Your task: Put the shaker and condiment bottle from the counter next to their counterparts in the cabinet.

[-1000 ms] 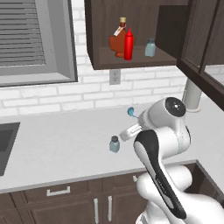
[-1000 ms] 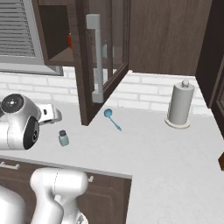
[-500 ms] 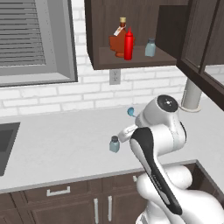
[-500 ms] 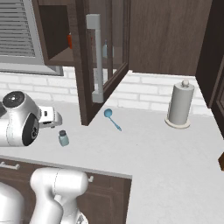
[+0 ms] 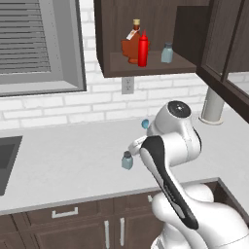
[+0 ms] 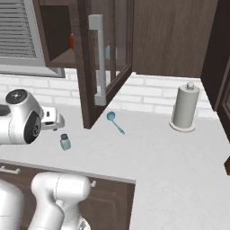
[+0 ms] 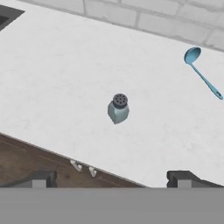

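The small pale blue shaker with its dark cap stands upright on the pale counter, near the front edge. My gripper hovers above and in front of it, open, fingers wide apart and holding nothing. From the left base, the shaker sits just left of my hand. The red condiment bottle stands on the cabinet shelf against the orange-brown maple-leaf bottle. The twin shaker stands to the right on the same shelf.
A blue ladle lies on the counter behind the shaker, toward the brick wall. The open cabinet door hangs over the counter. A paper towel roll stands at the right, and a sink at the far left.
My arm's upper joint has swung slightly left and up. The shaker on the counter has stayed where it was.
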Motion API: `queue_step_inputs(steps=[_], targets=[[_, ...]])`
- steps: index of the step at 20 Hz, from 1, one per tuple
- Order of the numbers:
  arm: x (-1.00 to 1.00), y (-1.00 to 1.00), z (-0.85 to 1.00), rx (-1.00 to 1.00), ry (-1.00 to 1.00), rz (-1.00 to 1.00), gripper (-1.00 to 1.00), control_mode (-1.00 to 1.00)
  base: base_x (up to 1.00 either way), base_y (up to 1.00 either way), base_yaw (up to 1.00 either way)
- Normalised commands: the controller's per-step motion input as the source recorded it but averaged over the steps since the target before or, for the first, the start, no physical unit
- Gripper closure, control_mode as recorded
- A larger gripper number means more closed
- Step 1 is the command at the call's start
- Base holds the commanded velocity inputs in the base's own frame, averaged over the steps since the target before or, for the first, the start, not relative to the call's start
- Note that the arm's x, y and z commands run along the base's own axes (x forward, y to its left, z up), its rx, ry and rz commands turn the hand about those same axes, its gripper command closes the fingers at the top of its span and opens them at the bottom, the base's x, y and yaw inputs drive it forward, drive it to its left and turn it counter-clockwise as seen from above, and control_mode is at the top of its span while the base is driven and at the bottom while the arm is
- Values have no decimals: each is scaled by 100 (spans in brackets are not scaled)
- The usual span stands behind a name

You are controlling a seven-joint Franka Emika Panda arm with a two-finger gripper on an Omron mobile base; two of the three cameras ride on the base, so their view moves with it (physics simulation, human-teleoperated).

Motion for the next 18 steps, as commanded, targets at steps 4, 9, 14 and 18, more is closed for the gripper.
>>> queue_step_inputs(steps=[4,9,14,18], targets=[[26,4,-9,-1,-2,0,-100,-100,0,0,0],[21,1,-5,0,-3,0,-100,-100,0,0,0],[12,0,-7,0,0,0,-100,-100,0,0,0],[2,2,-14,0,-4,0,-100,-100,0,0,0]])
